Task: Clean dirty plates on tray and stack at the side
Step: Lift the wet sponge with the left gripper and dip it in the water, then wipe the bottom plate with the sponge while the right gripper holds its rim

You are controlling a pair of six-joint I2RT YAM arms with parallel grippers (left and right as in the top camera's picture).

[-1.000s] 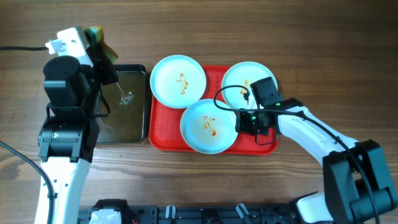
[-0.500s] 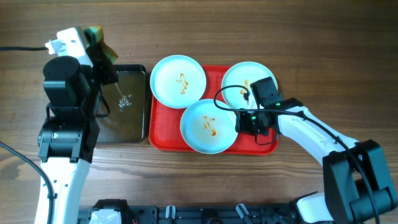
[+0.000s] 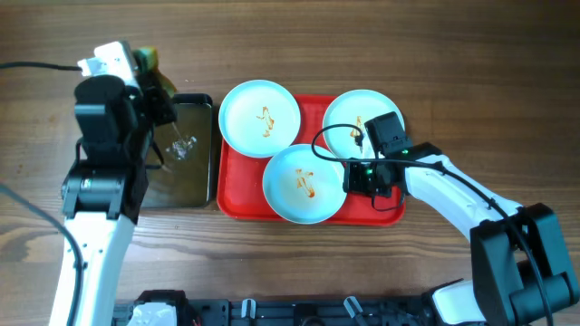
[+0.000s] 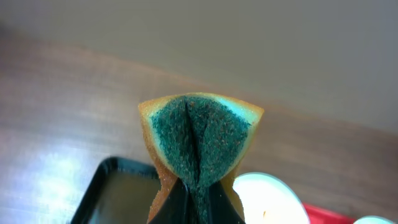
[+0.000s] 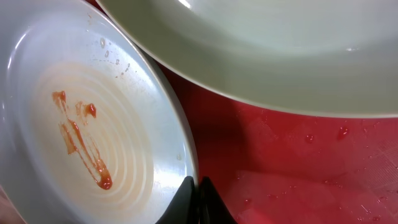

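Toward the back left corner of the wooden worktop (image 3: 471,54), my left gripper (image 4: 196,208) is clamped on the sponge (image 4: 199,134). The sponge is pinched into a fold, its coarse green scrub face out and its yellow foam showing at the edges. It is soft and springy, so I expect it to flatten against a plate rather than skid.

Just in front of it lies the black tray (image 3: 195,186), a shallow rectangle that is glossy and wet-looking.

Next, mid-worktop toward the front edge, comes the red tray (image 3: 237,201), textured plastic beaded with water drops. It carries all three plates: the back-left plate (image 3: 260,118), the front plate (image 3: 304,183) and the back-right plate (image 3: 349,116), each with brown-orange sauce at the centre.

They look rigid, smooth and glazed. I judge them light but slippery when wet and liable to chip, so the thin raised rim is the only sensible hold.

My right gripper (image 5: 197,198) has its fingers drawn together on the front plate's right rim, apparently nipping it, with the back-right plate overhanging close above.
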